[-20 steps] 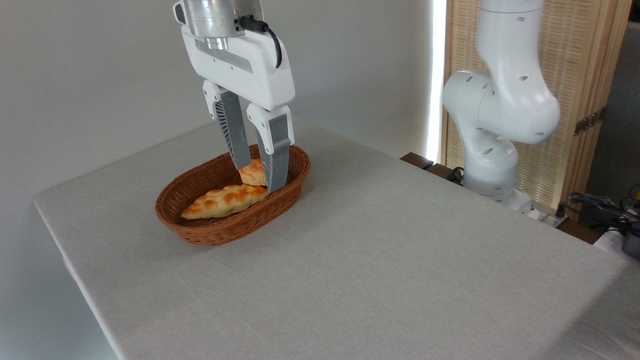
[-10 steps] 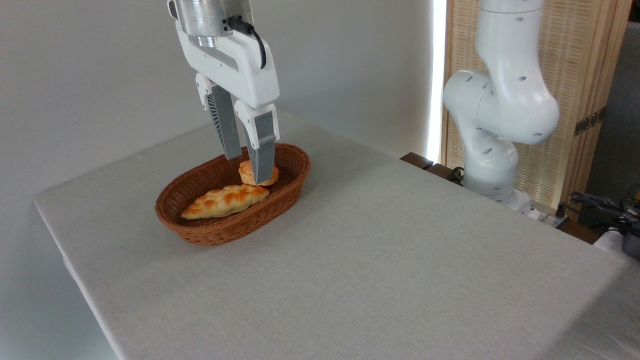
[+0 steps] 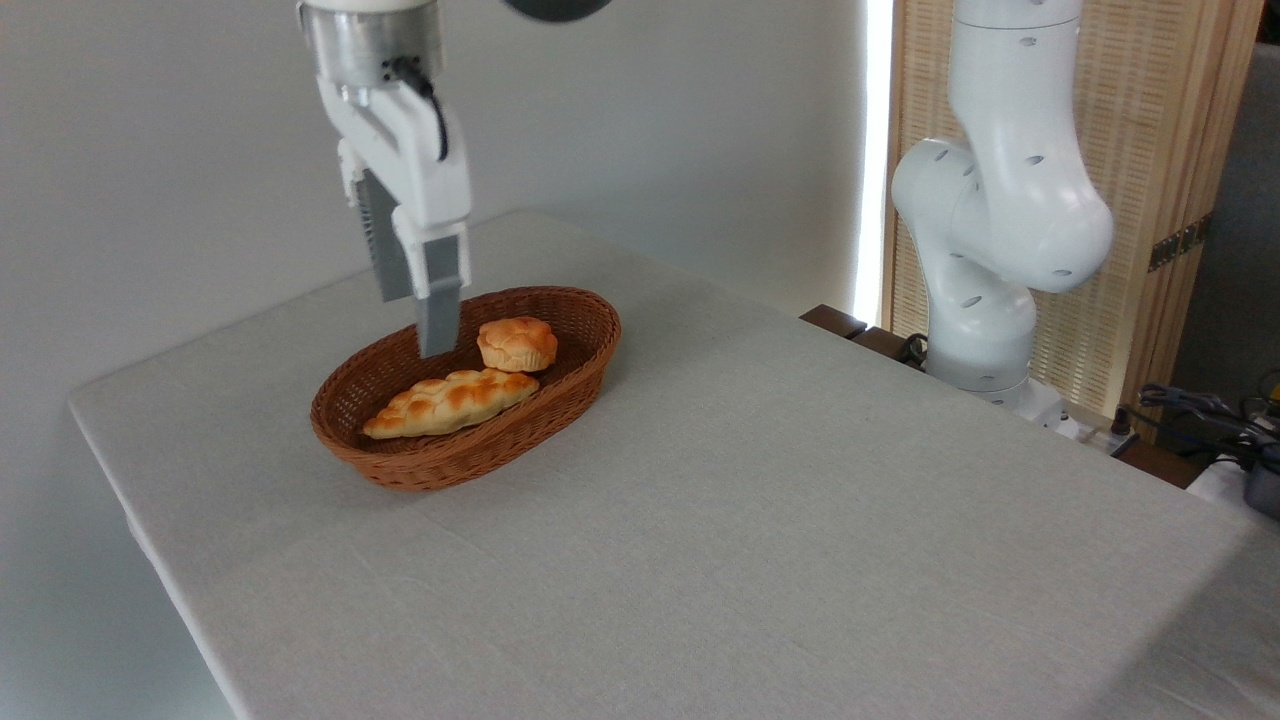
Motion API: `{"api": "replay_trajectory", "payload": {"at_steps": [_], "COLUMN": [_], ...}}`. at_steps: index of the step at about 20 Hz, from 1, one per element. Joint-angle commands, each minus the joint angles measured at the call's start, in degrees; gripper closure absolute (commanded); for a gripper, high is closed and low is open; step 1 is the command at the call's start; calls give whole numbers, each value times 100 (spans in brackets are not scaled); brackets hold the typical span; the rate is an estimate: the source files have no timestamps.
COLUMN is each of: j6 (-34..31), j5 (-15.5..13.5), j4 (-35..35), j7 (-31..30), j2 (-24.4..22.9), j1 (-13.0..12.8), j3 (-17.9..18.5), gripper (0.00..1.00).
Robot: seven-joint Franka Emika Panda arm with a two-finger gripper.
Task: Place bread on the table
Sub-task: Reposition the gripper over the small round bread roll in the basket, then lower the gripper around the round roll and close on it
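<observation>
Wicker basket [image 3: 400, 455] is the ref pt; sits on grey cloth table [image 3: 800, 520]. Bread [image 3: 517, 343], the small round knotted bun, lies inside the basket at its far-right end, touching the tip of the long braided loaf [image 3: 450, 400] that runs along the basket's middle. Gripper [image 3: 415, 315] hangs above the basket's far-left rim, beside the bun, not touching it, nothing betw the fingers. Seen edge-on, one finger [image 3: 438, 300] in front of the other, but jaws are spread wide; no bread held.

Progress, judged: approx zero. Bun not grasped, not lifted, not out of the basket. Left to do: line up over bun, close on it w/o snagging the loaf, lift clear of rim, set down on bare cloth outside the basket, let go.
</observation>
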Motion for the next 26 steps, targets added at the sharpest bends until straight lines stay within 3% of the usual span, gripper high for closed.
{"api": "replay_trajectory", "payload": {"at_steps": [1, 6, 10, 19, 26], "j6": [645, 629, 691, 840, 1621], "j5": [-73, -73, -73, -73, -29], "j4": [-248, -1056, -1611, -1936, -2648], "j7": [-827, -1066, -1022, -987, -970], "j2": [308, 54, -174, -359, -606], "j1": [-362, -406, -731, -758, -854], "j3": [-245, -887, -941, -1169, -1169], "gripper": [0, 0, 0, 0, 0]}}
